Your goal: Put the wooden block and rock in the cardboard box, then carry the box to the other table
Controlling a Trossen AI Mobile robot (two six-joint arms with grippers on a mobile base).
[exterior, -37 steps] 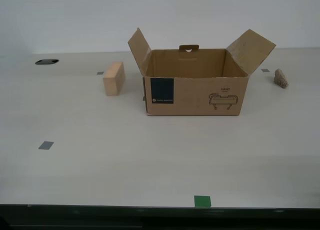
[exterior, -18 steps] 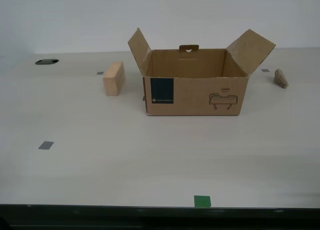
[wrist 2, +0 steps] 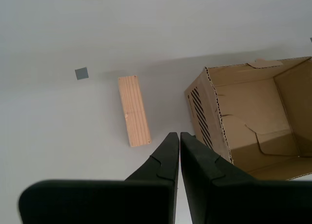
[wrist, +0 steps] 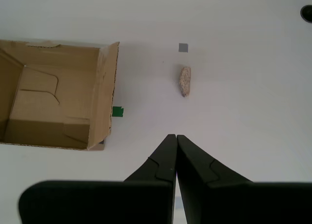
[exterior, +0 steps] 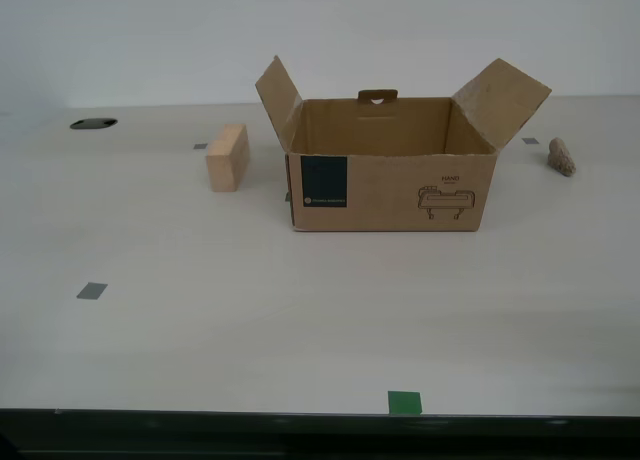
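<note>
Rock [wrist: 185, 81] lies beyond my first hand [wrist: 175, 136] (fingers pressed together).

The exterior view looks down at the cardboard box [exterior: 390, 175] at a slant, from across the table [exterior: 300, 320]. Both wrist views look down from high, sharing that box.

Cardboard box [exterior: 390, 175]: brown corrugated board, with a dark blue square label [exterior: 324, 181] on its front and a black line drawing [exterior: 444, 200] at the label's 3 o'clock. Wooden block [exterior: 227, 157]: pale tan, striped with fine straight grain in the second wrist view. Rock [exterior: 562, 156]: mottled beige-grey. Table [exterior: 200, 330]: smooth pale beige, marked with small grey tape squares [exterior: 92, 291] and one green tape square [exterior: 405, 403] at 6 o'clock of the box. My first gripper [wrist: 175, 137] and my second gripper [wrist 2: 178, 135]: matte black.
</note>
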